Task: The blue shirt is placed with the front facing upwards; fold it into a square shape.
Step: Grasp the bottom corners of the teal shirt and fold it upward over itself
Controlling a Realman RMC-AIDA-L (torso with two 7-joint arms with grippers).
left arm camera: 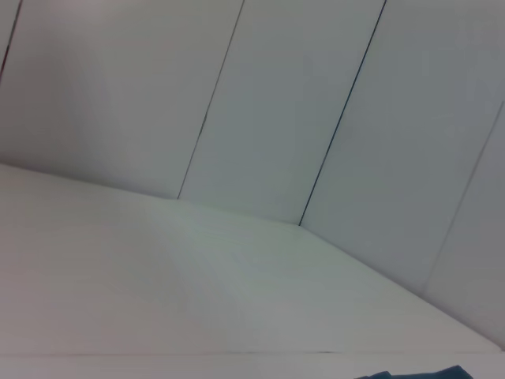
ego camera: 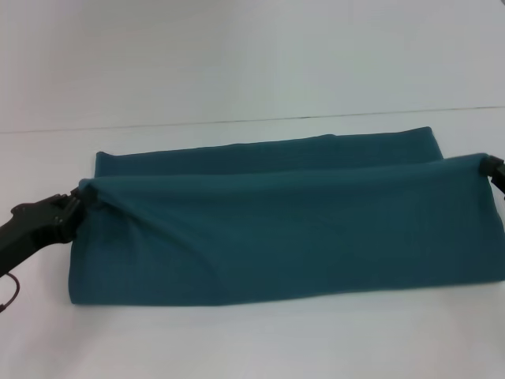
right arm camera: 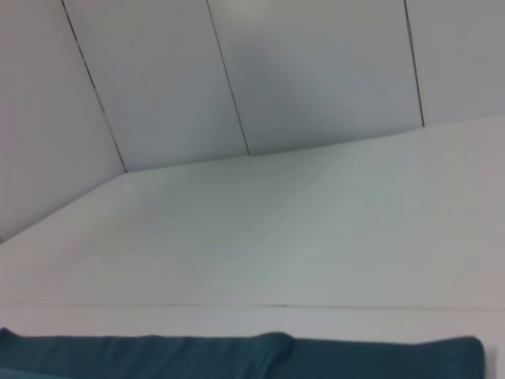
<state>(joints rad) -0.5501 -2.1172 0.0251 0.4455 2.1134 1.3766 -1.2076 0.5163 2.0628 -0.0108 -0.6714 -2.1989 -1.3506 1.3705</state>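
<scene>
One blue shirt (ego camera: 284, 229) was recorded on the white tabletop (ego camera: 237, 55), folded lengthwise into a wide band, no lettering visible. Its upper layer was held raised at both ends: the left gripper (ego camera: 77, 199) was clamped on the left corner, the right gripper (ego camera: 488, 166) on the right corner. A flat rear strip was seen behind the lifted fold.
</scene>
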